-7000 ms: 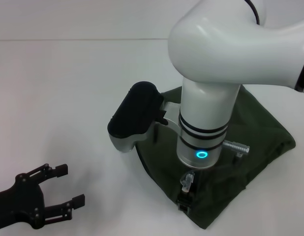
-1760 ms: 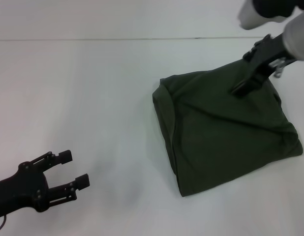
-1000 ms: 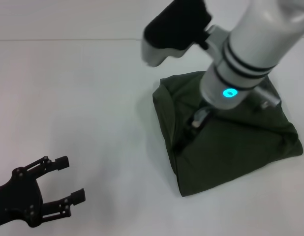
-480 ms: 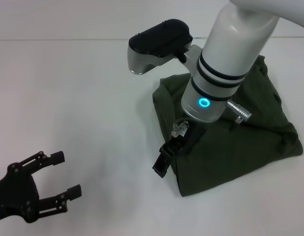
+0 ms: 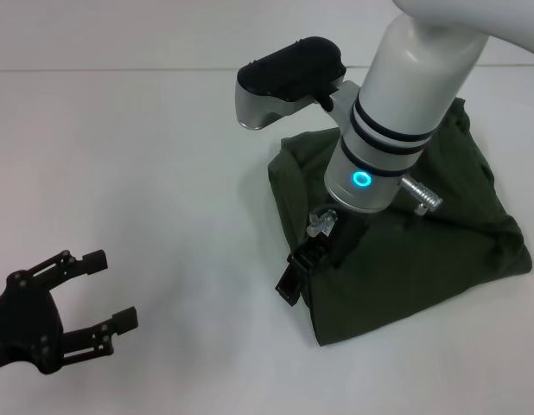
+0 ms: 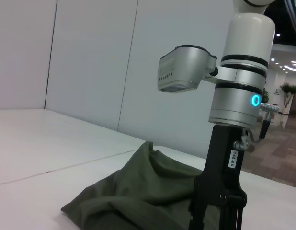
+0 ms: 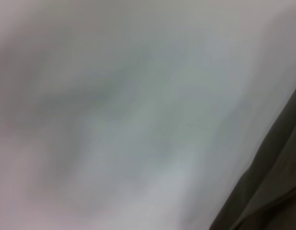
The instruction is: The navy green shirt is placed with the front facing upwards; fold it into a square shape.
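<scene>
The navy green shirt (image 5: pixel 422 259) lies as a folded, roughly square bundle on the right side of the white table, with no lettering showing. My right arm reaches over it from the back. My right gripper (image 5: pixel 289 282) points down at the bundle's near left edge, right where cloth meets table. The left wrist view shows that gripper (image 6: pixel 219 201) from the side, standing upright against the shirt (image 6: pixel 138 187); its fingertips fall below the picture. A dark strip of shirt (image 7: pixel 272 191) fills one corner of the right wrist view. My left gripper (image 5: pixel 110 290) hovers open and empty at the near left, far from the shirt.
The white table (image 5: pixel 146 156) stretches bare between the two grippers and back to a pale wall (image 6: pixel 90 57). The right arm's wrist camera housing (image 5: pixel 289 78) juts out above the shirt's far left corner.
The right arm swung from the shirt's far right corner across the bundle to its near left edge, then shifted slightly. The left gripper drifted a little higher and leftward.
</scene>
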{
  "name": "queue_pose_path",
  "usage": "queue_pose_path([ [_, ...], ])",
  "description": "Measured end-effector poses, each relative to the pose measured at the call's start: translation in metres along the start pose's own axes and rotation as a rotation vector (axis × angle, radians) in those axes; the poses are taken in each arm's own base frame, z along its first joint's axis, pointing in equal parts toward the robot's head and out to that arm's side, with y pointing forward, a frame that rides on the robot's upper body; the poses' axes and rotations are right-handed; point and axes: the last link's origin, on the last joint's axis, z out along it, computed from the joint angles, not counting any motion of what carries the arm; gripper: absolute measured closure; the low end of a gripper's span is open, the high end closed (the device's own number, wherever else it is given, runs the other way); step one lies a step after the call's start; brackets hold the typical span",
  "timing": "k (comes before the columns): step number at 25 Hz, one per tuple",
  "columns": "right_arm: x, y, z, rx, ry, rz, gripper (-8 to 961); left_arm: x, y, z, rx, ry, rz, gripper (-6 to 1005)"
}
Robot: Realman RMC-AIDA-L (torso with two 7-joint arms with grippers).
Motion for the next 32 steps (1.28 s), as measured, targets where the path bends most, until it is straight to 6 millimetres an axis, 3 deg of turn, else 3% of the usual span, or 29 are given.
queue_pose_path([
  [14,0.000,-0.003,0.009,0.022,0.009,0.001,93,0.001,-0.004,0.003,0.008,-0.003,0.003,99],
  [25,-0.003,-0.004,0.011,0.027,-0.003,0.005,318,0.000,-0.005,0.004,0.015,-0.005,0.000,99],
  [32,-0.003,-0.005,0.013,0.019,-0.008,0.003,617,0.000,-0.006,0.005,0.016,-0.009,0.001,99],
])
